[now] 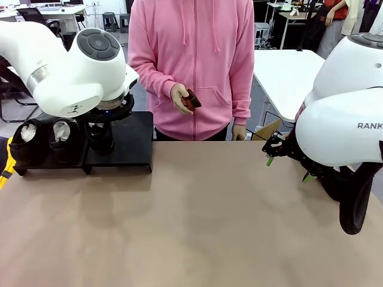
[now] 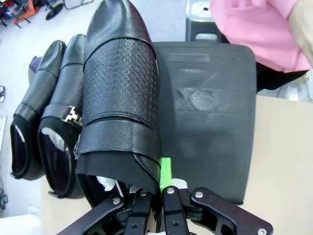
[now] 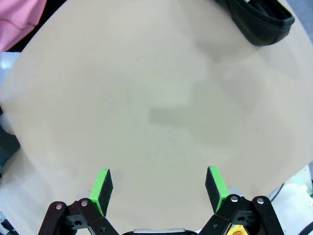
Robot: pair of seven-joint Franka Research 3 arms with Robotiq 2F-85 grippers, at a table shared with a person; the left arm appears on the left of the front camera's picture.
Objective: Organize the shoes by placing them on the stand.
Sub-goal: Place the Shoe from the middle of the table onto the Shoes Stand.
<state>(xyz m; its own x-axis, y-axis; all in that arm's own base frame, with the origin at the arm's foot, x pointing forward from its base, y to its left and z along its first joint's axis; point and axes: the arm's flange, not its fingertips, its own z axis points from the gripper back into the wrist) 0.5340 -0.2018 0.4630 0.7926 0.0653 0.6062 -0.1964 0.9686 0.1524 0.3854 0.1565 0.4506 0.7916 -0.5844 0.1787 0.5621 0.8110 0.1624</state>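
Past the halfway mark, judging by the layout. Already placed on the stand [image 1: 128,140]: two shoes side by side on its left platform, toes toward the far side, white paper stuffing inside, namely a buckled shoe [image 2: 61,127] and, just at its left, a plainer shoe [image 2: 32,117]. In hand: a third shoe [image 2: 122,98], pinched at the heel-end rim by the left pincer [image 2: 156,182], which is clamped on the leather with one green pad outside. Lies along the left edge of the right platform, just beside the placed pair; cannot tell whether resting on the platform or hovering just above it. Left to do, most likely: release this one, then fetch a fourth. Possibly that fourth: a dark curved shape [image 3: 259,22] at the edge of the right wrist view, lying on the surface [image 1: 191,227], too cropped to be sure. Over at the right, the right pincer [image 3: 159,180] spread wide, gripping nothing, above bare surface and well apart from the stand. By count: three shoes plainly seen, perhaps four; two platforms, side by side; two pincers; one person in a pink hoodie at the far side, with a small reddish-brown object [image 1: 191,100] in one hand [image 1: 178,98].
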